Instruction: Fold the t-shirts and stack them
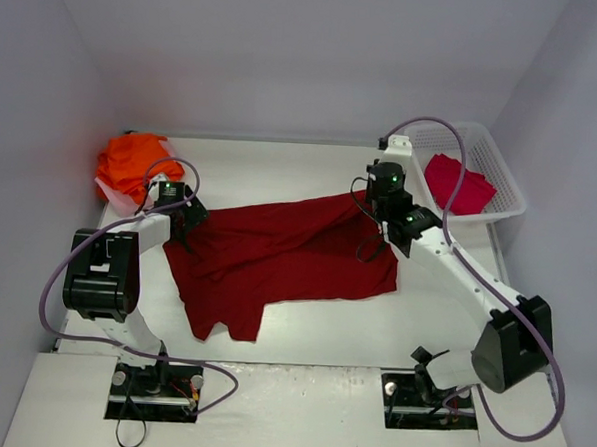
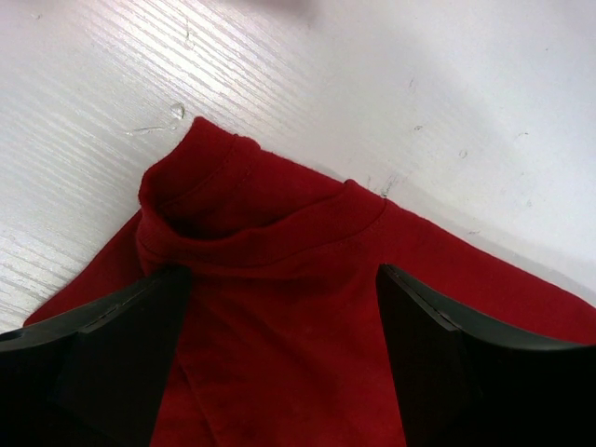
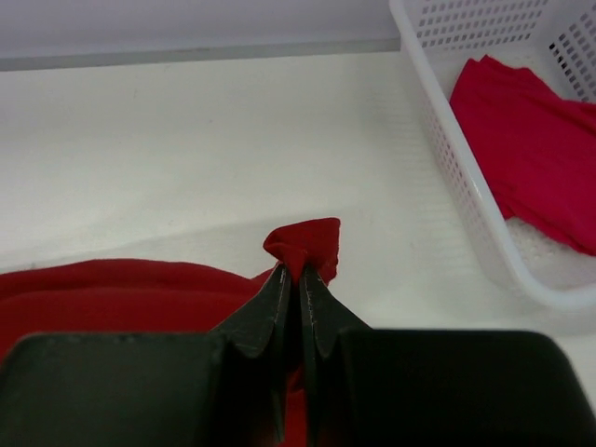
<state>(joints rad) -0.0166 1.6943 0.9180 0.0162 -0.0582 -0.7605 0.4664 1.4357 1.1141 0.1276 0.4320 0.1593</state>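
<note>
Where the white table [image 1: 311,169] meets pale bare walls [image 1: 287,53], orange t-shirts [image 1: 131,165] sit heaped just behind the left gripper [image 2: 279,279]. Its jaws stand wide, straddling a folded corner of the dark red t-shirt [image 1: 277,252], not closed on it. Shirt lies spread between both tools, long axis left-to-right, right end slanting away. Right gripper [image 3: 300,279] is pinched tight on a bunched edge. Beyond it to the right, a white basket [image 1: 511,185] holds a crimson t-shirt [image 1: 459,184].

The dark red t-shirt [image 2: 279,307] ran off the left wrist view's bottom edge. The right wrist view's edge cut off the basket [image 3: 461,177] and crimson t-shirt [image 3: 531,140].
</note>
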